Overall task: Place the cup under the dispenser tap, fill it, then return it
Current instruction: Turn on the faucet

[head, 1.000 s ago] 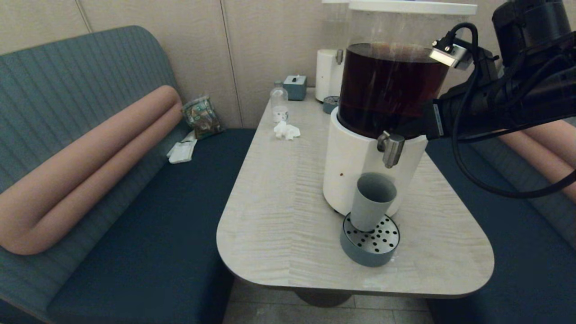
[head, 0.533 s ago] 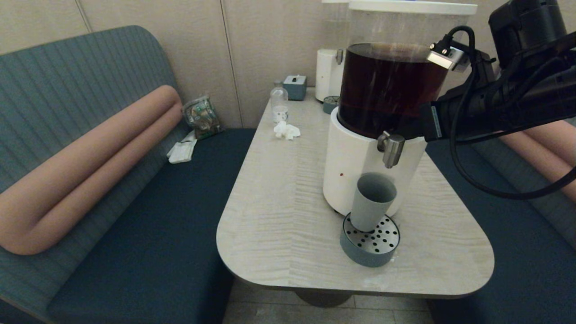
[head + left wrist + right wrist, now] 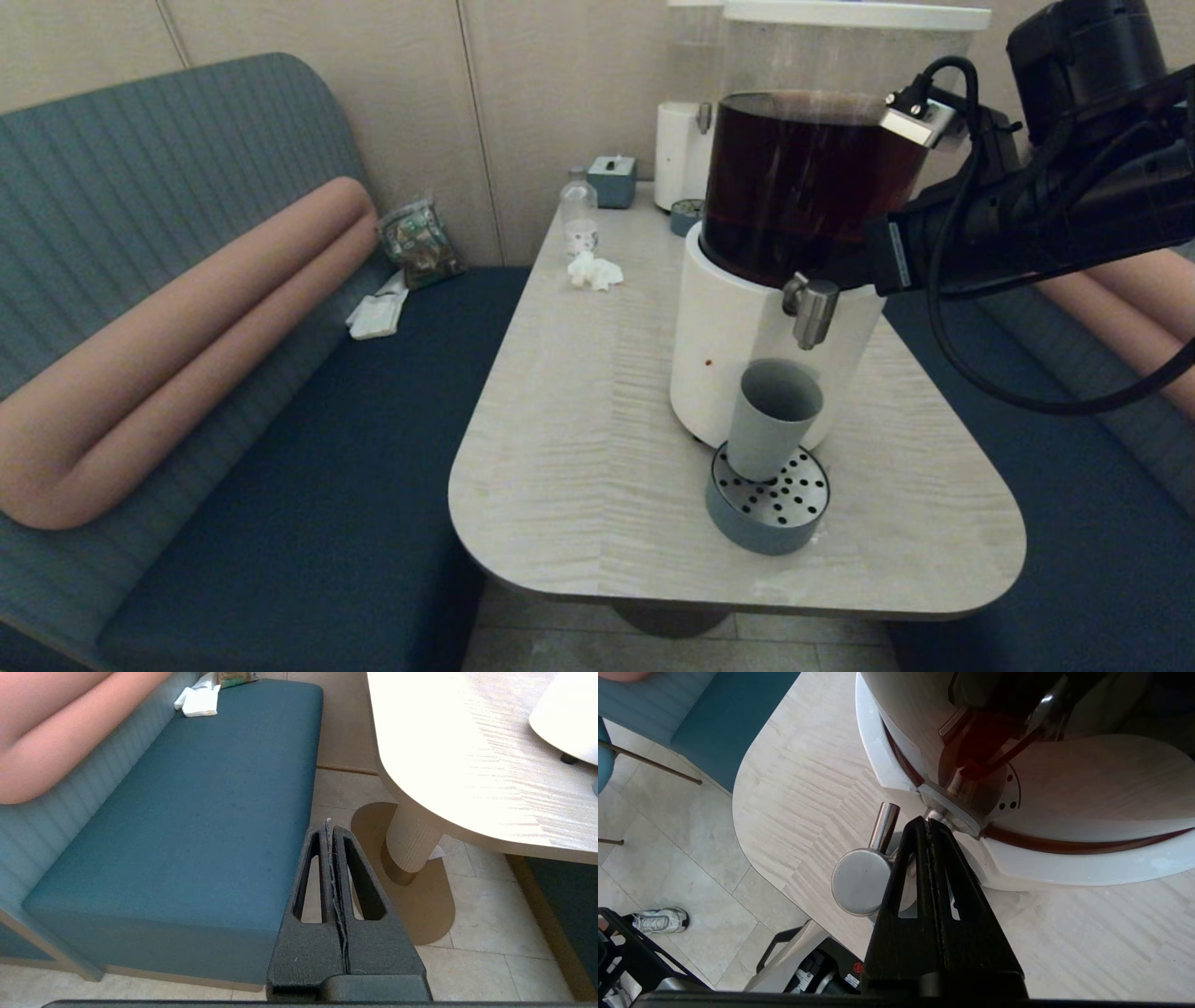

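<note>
The grey-green cup [image 3: 773, 420] stands upright and free on the round drip tray [image 3: 747, 525], directly below the steel dispenser tap [image 3: 812, 313]. No stream shows from the tap. My right arm [image 3: 1027, 224] reaches in from the right at tap height. The right gripper [image 3: 928, 821] is shut with nothing in it, its tips just behind the tap's round steel cap [image 3: 861, 887], against the tank's base fitting. My left gripper [image 3: 331, 830] is shut and empty, parked low beside the table over the floor and bench.
The big dispenser's white base [image 3: 728, 345] and dark tank [image 3: 803, 187] fill the table's right half. A smaller white dispenser [image 3: 680, 154], bottle [image 3: 579, 219], tissue box [image 3: 611, 180] and crumpled tissue [image 3: 595, 271] sit at the back. Blue benches [image 3: 308, 439] flank the table.
My right arm has edged a little to the left, toward the tap. The cup and tray have not moved.
</note>
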You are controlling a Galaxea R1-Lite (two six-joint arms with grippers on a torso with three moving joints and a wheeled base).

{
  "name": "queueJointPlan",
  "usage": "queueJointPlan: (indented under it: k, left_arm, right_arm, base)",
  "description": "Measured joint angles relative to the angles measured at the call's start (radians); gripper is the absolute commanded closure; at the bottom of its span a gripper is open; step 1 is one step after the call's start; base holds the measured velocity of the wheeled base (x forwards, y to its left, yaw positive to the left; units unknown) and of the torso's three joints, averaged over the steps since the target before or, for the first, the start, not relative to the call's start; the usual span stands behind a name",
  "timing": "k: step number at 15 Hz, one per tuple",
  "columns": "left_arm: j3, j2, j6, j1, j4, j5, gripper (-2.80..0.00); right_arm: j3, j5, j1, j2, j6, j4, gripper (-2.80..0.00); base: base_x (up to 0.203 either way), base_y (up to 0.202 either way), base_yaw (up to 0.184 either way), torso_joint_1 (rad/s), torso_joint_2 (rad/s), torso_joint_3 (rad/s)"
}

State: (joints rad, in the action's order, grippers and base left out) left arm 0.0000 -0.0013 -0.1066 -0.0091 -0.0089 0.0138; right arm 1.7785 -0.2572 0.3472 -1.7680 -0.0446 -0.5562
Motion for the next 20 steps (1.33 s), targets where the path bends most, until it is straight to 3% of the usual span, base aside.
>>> queueJointPlan:
  k: [20]
  left_arm:
    - [0.0,0.0,0.0,0.0,0.0,0.0,0.0]
  right_arm:
    - [-0.039,-0.007,0.043,0.001,0.012,0.045,0.0]
  base:
    - [0.0,0.0,0.0,0.0,0.0,0.0]
